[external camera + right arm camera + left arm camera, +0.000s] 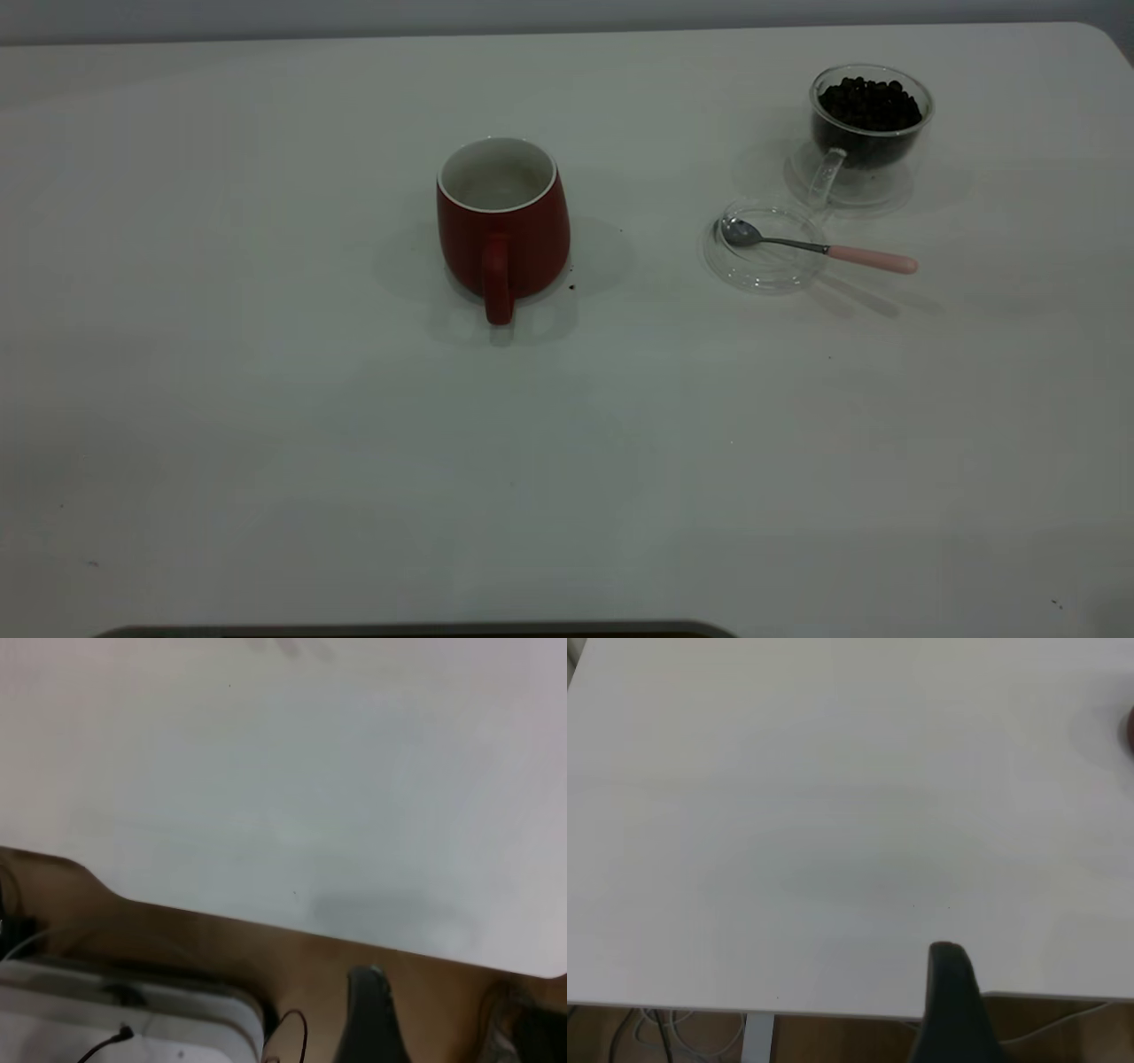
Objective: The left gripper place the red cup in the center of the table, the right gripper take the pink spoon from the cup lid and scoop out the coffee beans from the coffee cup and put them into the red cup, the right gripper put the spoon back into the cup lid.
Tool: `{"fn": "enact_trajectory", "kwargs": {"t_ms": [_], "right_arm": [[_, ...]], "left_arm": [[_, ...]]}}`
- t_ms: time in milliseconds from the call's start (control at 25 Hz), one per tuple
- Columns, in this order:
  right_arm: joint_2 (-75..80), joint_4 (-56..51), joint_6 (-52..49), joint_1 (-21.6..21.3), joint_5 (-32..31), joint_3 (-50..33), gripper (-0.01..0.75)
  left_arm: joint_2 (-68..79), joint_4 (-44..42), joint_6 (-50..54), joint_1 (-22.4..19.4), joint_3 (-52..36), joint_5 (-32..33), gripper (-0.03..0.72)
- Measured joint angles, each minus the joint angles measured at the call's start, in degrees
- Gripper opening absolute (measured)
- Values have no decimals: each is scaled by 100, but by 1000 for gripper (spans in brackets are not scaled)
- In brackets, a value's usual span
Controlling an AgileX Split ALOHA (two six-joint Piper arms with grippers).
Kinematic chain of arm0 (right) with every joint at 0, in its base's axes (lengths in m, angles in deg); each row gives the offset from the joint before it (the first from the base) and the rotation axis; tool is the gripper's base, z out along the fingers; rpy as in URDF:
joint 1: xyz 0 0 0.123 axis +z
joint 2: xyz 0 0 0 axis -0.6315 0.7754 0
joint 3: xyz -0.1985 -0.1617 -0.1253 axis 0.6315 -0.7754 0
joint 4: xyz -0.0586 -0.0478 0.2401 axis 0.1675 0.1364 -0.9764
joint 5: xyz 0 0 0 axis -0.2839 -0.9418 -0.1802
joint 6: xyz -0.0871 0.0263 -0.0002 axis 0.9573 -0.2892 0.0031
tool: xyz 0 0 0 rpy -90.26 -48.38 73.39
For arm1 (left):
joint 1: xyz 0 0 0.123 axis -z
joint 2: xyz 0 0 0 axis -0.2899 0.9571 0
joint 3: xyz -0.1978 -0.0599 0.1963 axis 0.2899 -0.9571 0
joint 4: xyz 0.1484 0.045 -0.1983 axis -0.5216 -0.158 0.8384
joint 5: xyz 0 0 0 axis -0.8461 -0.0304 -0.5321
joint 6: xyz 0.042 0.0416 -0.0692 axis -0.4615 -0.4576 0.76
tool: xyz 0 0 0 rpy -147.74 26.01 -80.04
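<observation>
The red cup [502, 221] stands upright and empty near the middle of the table [266, 425], its handle toward the front edge. A sliver of it shows in the left wrist view [1130, 731]. At the back right stands the coffee cup [864, 151], filled with coffee beans [868, 102]. Just in front of it lies the cup lid [762, 270], with the pink spoon [873, 259] resting in it, bowl in the lid and handle pointing right. Neither arm shows in the exterior view. My left gripper [950, 992] and right gripper [370, 1014] hang at the table's edge, far from all objects.
A few tiny dark specks lie near the red cup's base [571, 286]. The right wrist view shows the table's rounded corner [106, 886], with a white box and cables [115, 1028] on the brown floor below.
</observation>
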State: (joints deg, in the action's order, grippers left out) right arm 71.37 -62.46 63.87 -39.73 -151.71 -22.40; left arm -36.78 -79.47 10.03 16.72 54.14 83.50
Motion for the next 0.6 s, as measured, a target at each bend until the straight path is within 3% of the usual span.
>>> {"fn": "enact_trajectory", "kwargs": {"t_ms": [360,600], "right_arm": [[-1650,45,-35,0,607,-1212,589],[-2529,125,-165,0,608,-1314,589]], "left_arm": [[0,0,-12,0,0,0,569],[0,0,-7,0,0,0,569]]}}
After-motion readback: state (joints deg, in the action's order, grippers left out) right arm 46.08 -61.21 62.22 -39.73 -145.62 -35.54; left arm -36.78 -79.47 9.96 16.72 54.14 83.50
